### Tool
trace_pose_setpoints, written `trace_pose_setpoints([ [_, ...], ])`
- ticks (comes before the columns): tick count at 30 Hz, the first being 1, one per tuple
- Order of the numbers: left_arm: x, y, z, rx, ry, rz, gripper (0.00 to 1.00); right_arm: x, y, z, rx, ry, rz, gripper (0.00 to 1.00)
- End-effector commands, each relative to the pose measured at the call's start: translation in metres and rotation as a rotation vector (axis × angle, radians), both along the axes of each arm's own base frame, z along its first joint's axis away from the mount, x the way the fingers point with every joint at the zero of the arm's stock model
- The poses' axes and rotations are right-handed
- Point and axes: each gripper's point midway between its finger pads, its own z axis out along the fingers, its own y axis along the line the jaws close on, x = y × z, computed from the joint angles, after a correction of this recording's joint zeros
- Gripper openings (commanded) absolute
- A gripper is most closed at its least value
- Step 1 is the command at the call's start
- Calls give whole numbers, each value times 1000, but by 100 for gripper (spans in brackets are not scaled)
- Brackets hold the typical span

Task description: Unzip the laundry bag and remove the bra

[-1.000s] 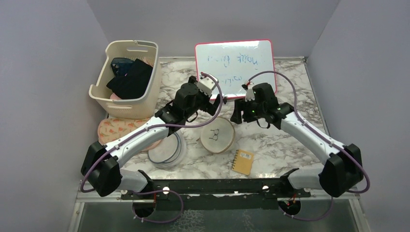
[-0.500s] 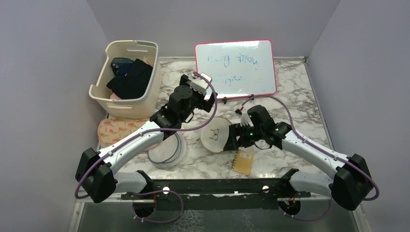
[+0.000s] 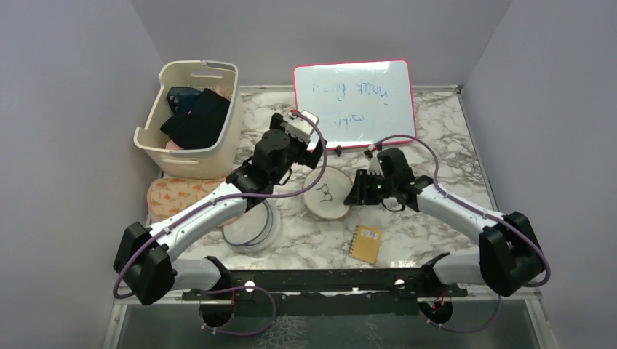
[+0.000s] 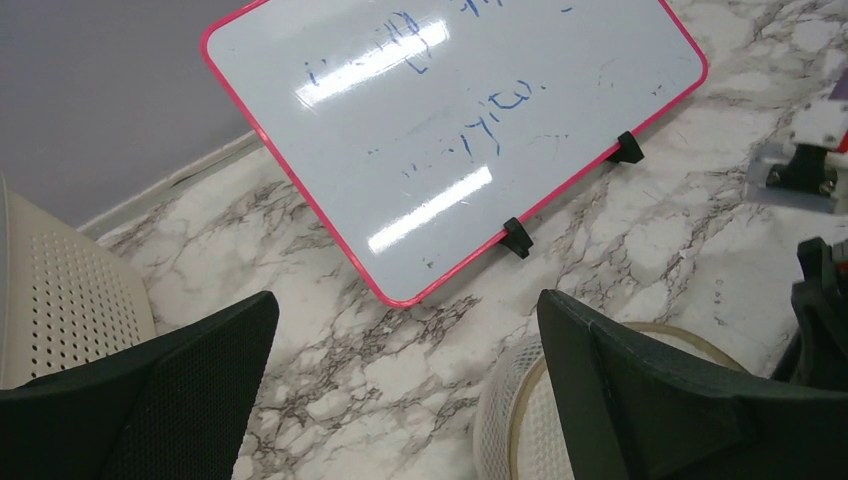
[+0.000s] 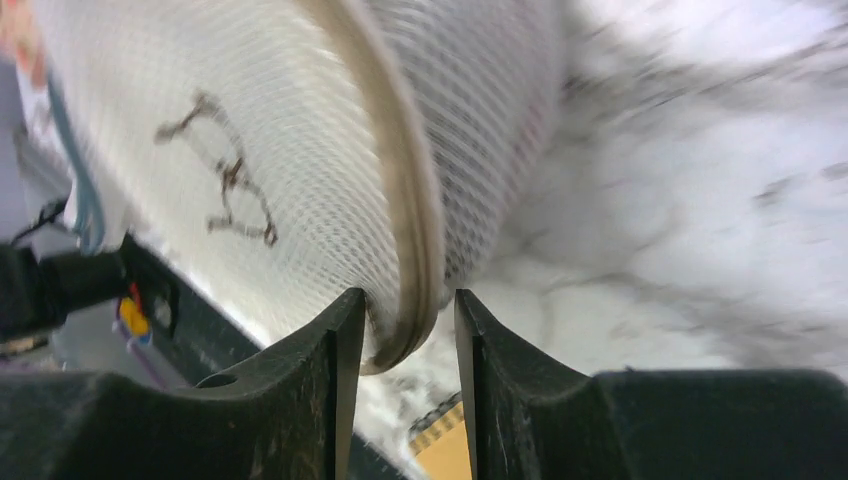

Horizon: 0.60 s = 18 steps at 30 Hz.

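Note:
The laundry bag (image 3: 327, 193) is a round mesh drum with a tan top and a black bra icon, in the middle of the table. My right gripper (image 3: 355, 193) is at its right edge. In the right wrist view the tan rim (image 5: 405, 250) and white mesh sit between my narrow jaws (image 5: 410, 330), shut on the bag's edge. My left gripper (image 3: 311, 160) hovers open above the bag's far left edge. In the left wrist view its fingers (image 4: 640, 390) are wide apart (image 4: 410, 400) with the bag's mesh side (image 4: 505, 415) below. The bra is hidden.
A cream basket (image 3: 190, 120) with dark clothes stands at the back left. A pink-framed whiteboard (image 3: 354, 102) leans at the back. A clear blue-rimmed disc (image 3: 251, 225) and a patterned disc (image 3: 174, 196) lie left of the bag. A yellow notebook (image 3: 365, 242) lies at the front right.
My right gripper swung down from near the whiteboard to the bag's right edge and closed on its rim. The bag shifted back and its right edge is pulled up. My left gripper drew back slightly.

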Motion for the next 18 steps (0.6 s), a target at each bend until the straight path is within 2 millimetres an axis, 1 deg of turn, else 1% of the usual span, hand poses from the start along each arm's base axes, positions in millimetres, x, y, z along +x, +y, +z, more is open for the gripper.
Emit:
trace_pose_setpoints([
  [1,1,-5,6,-22,-19,-16,99,59,-23,9,-57,-174,-53,37],
  [5,-4,-14,2,-30,-3,-70,99,96,-40,8,-172,-228,-73,42],
  [7,-4,-18,0,-23,4,-91,99,113,-45,12,-216,-252,-84,45],
  [9,-5,-22,-1,-24,9,-110,99,124,-46,20,-226,-274,-82,52],
  [10,-6,-24,-2,-24,13,-122,99,126,-45,26,-226,-282,-76,58],
  [12,-7,-27,-4,-22,13,-138,99,127,-45,41,-223,-306,-76,65],
  [14,-10,-32,-8,-4,8,-185,99,121,-48,53,-217,-334,-82,73],
  [15,-16,-37,-11,13,3,-239,99,116,-50,60,-208,-347,-86,75],
  [16,-23,-41,-19,39,1,-298,99,110,-52,64,-198,-355,-86,76],
  [18,-42,-50,-29,63,-23,-429,99,96,-54,74,-173,-385,-81,79],
])
